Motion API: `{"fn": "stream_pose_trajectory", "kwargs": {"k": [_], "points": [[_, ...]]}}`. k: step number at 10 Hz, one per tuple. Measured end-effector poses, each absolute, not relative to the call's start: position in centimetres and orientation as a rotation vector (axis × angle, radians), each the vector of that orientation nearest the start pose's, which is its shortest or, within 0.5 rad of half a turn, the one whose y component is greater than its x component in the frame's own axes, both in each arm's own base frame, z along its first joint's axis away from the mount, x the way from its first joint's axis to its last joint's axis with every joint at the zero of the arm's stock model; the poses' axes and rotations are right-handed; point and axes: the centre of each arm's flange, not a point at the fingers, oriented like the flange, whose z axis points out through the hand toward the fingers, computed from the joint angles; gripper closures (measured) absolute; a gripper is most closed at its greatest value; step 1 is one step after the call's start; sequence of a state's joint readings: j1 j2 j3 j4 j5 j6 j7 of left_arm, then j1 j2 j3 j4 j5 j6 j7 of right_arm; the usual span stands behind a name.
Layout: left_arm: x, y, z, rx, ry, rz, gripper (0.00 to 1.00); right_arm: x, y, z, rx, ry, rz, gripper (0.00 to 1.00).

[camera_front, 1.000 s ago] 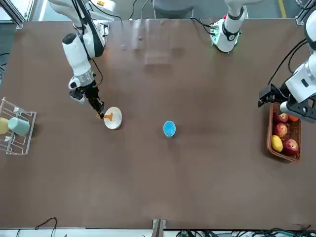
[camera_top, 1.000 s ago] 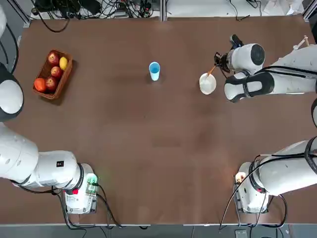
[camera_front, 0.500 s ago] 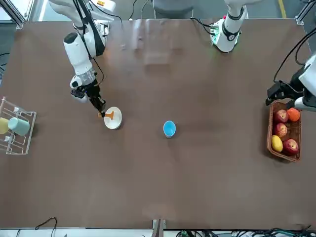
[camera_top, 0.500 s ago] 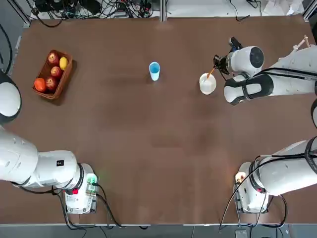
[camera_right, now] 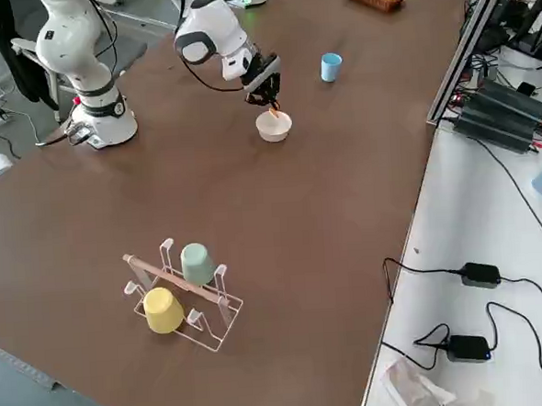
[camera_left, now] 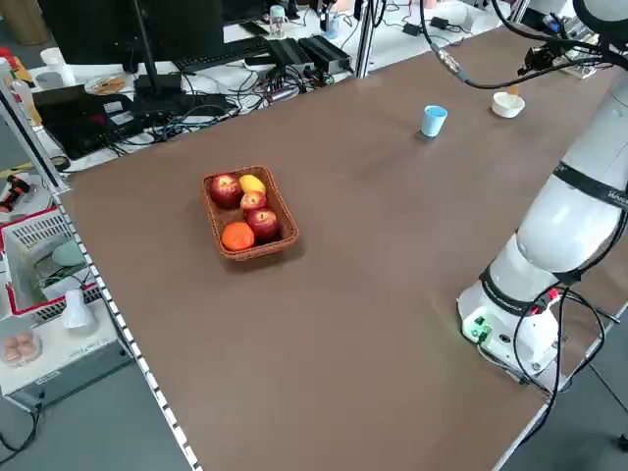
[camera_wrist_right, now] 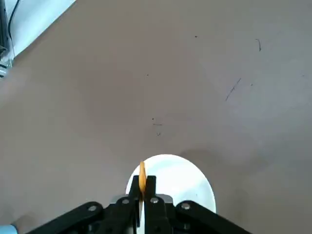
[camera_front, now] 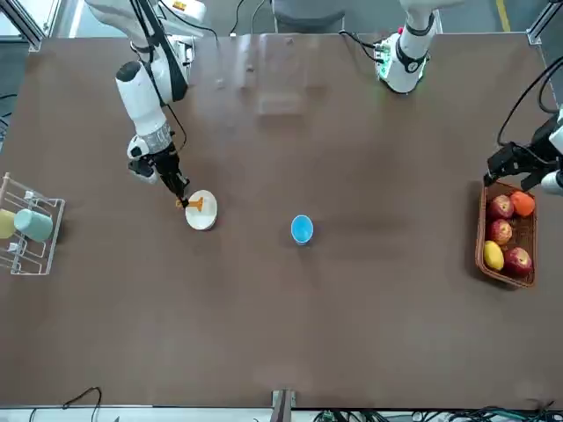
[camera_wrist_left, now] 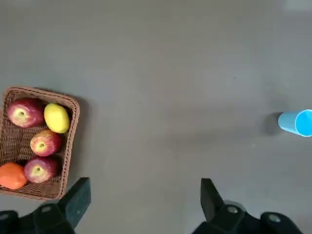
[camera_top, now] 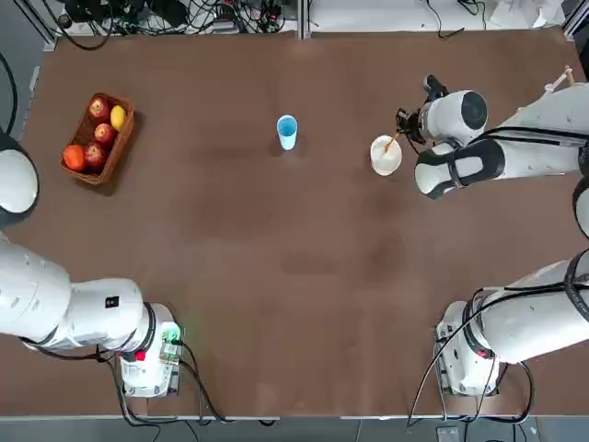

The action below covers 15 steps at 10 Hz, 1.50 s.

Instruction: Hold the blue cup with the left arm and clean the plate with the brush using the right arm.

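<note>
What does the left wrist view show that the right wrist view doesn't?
Only the left wrist view shows the fruit basket and the open left hand above bare table, apart from the blue cup. Only the right wrist view shows the right hand shut on the orange brush over the white plate. Both show the brown table.

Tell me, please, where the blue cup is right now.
In the top view the blue cup stands alone mid-table toward the far edge, between the fruit basket on the left and the plate on the right.
</note>
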<state>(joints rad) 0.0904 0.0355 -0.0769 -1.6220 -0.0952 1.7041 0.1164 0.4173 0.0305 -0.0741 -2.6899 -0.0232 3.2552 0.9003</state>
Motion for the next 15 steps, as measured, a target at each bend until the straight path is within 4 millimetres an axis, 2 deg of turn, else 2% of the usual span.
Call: {"fn": "stream_pose_trajectory", "kwargs": {"k": [3,5,9,10,11,12,15], "points": [[57.6,-1.2,58.6,-3.22,0.179,-0.036,0.0,42.8,15.5,27.5,-2.665,0.721,-0.634,0.95],[57.5,-1.9,58.7,-3.146,0.223,-0.017,0.0,42.7,15.5,26.6,-2.659,0.716,-0.646,0.95],[57.0,-2.7,61.1,-3.137,0.225,-0.001,0.0,42.7,15.5,25.7,-2.659,0.714,-0.648,0.93],[56.9,-2.8,61.4,-3.138,0.212,0.004,0.0,42.7,15.5,25.7,-2.659,0.714,-0.649,0.89],[56.8,-3.0,61.5,-3.139,0.199,0.014,0.0,42.7,15.5,25.7,-2.658,0.713,-0.65,0.83],[56.8,-3.1,61.4,-3.14,0.189,0.019,0.0,42.7,15.5,25.8,-2.658,0.713,-0.65,0.7],[56.8,-2.9,61.4,-3.141,0.165,0.02,0.0,42.8,15.6,25.8,-2.657,0.712,-0.652,0.22]]}}
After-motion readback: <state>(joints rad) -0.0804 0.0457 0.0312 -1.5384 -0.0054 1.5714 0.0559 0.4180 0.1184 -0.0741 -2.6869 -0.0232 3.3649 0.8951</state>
